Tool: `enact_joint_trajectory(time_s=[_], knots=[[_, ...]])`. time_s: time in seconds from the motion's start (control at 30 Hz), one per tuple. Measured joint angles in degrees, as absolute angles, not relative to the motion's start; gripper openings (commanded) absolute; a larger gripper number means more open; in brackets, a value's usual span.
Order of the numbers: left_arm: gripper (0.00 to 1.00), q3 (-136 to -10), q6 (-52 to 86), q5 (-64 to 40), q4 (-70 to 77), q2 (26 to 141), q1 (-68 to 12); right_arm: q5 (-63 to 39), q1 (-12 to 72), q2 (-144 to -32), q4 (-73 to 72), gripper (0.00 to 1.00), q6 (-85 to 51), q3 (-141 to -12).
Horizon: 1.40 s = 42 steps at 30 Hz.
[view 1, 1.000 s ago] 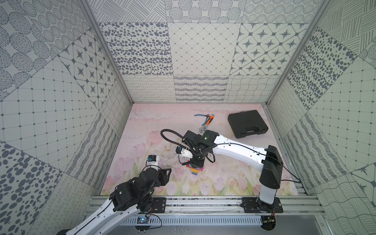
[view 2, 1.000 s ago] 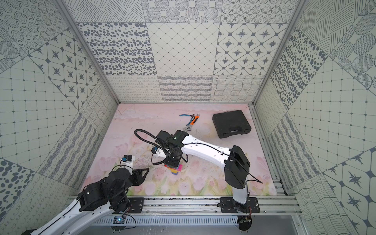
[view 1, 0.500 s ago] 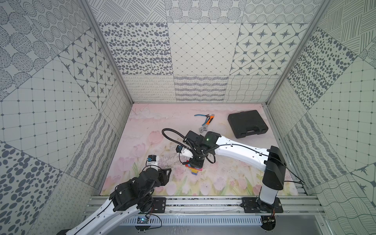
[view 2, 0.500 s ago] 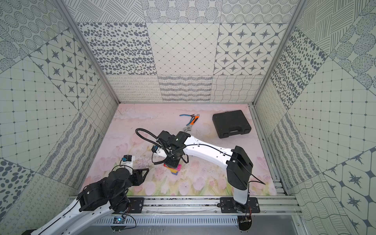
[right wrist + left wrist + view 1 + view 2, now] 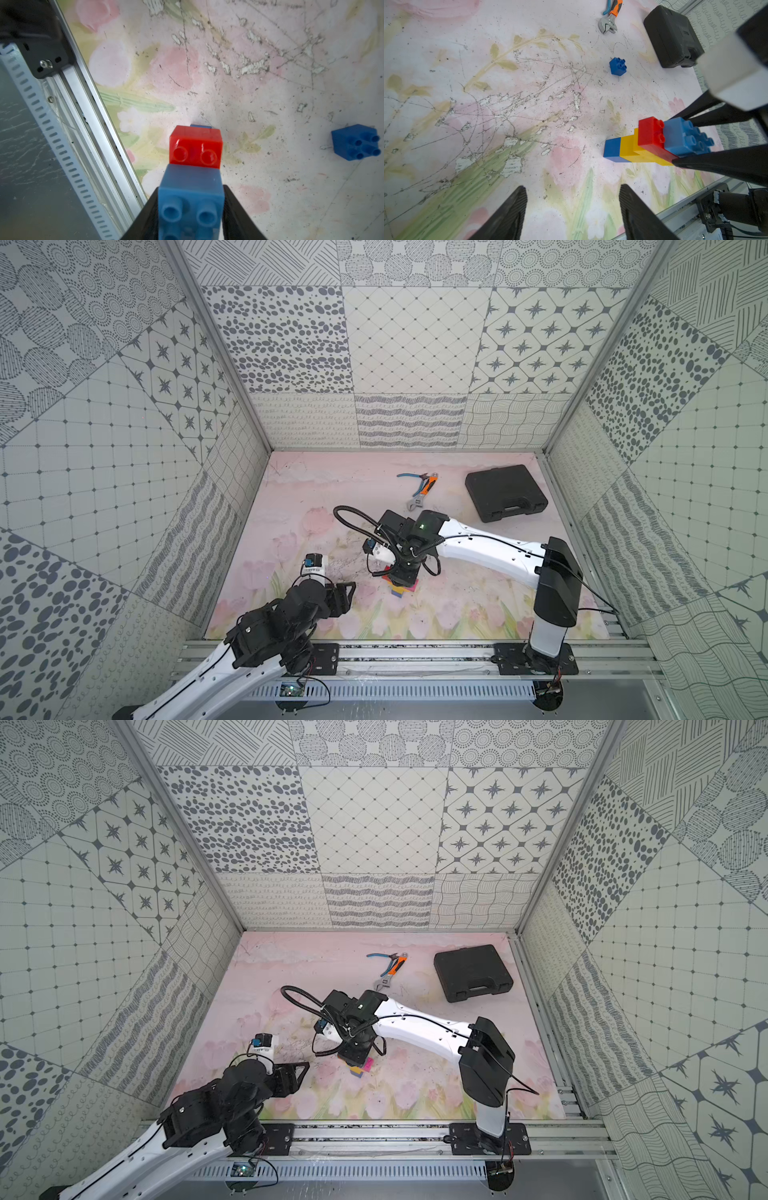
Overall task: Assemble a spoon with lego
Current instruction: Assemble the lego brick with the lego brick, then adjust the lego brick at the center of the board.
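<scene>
Two claws: we saw left gripper (image 5: 573, 191) wide, empty, near spoon (image 5: 652, 143) lying on mat (image 5: 529, 62). Right gripper (image 5: 191, 191) straddled spoon's light-blue end; whether gripping, we could not tell. Loose brick (image 5: 617, 66) lay well apart.

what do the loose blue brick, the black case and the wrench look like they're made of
Loose blue brick: probably moulded plastic, smooth and slightly glossy, uniform colour with hollow studs. Black case: likely hard plastic, matte, with rounded moulded edges. Wrench: head looks like bare grey metal, dully shiny; the orange grip may be rubber or plastic.
</scene>
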State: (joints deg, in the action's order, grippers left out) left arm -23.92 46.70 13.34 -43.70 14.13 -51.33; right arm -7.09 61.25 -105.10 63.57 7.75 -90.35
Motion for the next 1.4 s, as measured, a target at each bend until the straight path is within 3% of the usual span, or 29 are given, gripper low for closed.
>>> enact_joint_trajectory(time_s=[0.47, 0.6, 0.63, 0.67, 0.77, 0.83, 0.93, 1.17, 1.4], knots=[[0.83, -26.06, 45.43, 11.73, -39.83, 18.63, -51.33, -10.04, 58.94, -100.31, 62.41, 0.7, 6.74, -90.15], [0.8, -27.97, 44.4, 10.28, -38.09, 21.26, -51.33, -12.8, 55.96, -94.56, 60.29, 0.7, 5.96, -90.04], [0.78, -28.69, 44.03, 9.47, -37.34, 22.39, -51.33, -13.08, 54.83, -92.4, 59.09, 0.68, 5.41, -89.52], [0.68, -29.47, 43.57, 8.84, -36.51, 23.66, -51.33, -13.39, 53.45, -89.78, 57.69, 0.64, 4.6, -88.6], [0.33, -32.71, 41.87, 6.02, -33.95, 28.88, -51.35, -14.81, 49.1, -82.63, 54.41, 0.49, 1.26, -84.93], [0.22, -34.94, 40.73, 4.19, -32.16, 32.49, -51.62, -15.44, 46.28, -78.37, 51.92, 0.33, -1.5, -81.32], [0.02, -38.04, 39.24, 0.89, -28.82, 38.37, -53.25, -17.98, 43.57, -73.54, 47.97, 0.2, -6.17, -74.22], [0.0, -44.07, 36.86, -2.63, -24.21, 51.03, -59.37, -20.69, 39.68, -71.94, 43.57, 0.19, -13.17, -62.94], [0.0, -47.2, 35.35, -3.68, -22.94, 57.71, -62.35, -21.65, 37.41, -71.94, 41.25, 0.24, -14.87, -60.2]])
